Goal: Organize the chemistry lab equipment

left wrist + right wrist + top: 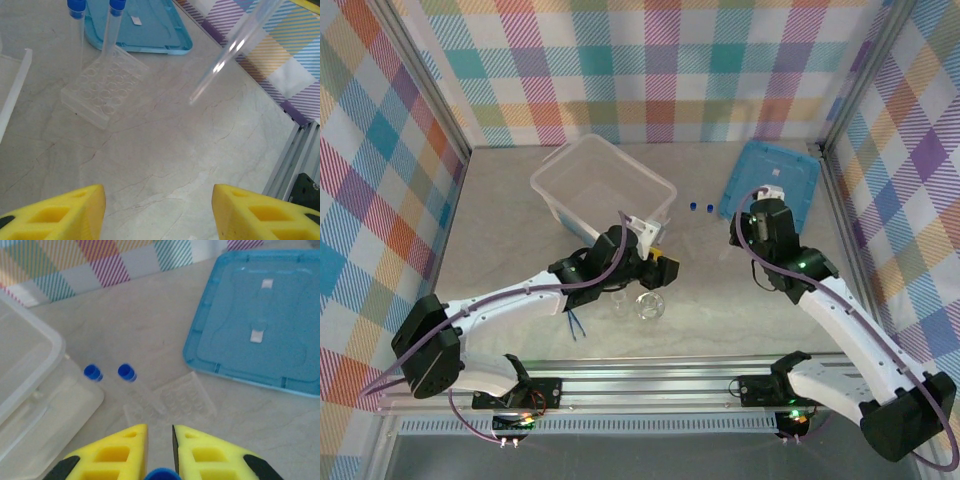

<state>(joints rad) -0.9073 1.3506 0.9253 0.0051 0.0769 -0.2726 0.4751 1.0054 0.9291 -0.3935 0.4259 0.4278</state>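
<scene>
My right gripper (160,440) is shut on a thin clear blue-capped tube (162,474) that hangs between its yellow fingers above a clear rack (172,399). Two more blue-capped tubes (127,372) stand in that rack. In the left wrist view the held tube (235,45) slants down at the upper right, clear of the rack (105,85). My left gripper (159,215) is open over bare table. From above, the glass flask (650,305), tiny beaker (620,305) and dark blue tweezers (578,325) lie near the left gripper (663,268).
The large translucent box (603,185) stands at the back left, right behind the left arm. The flat blue lid (770,180) lies at the back right, beside the right gripper (760,218). Checked walls close in the table on three sides.
</scene>
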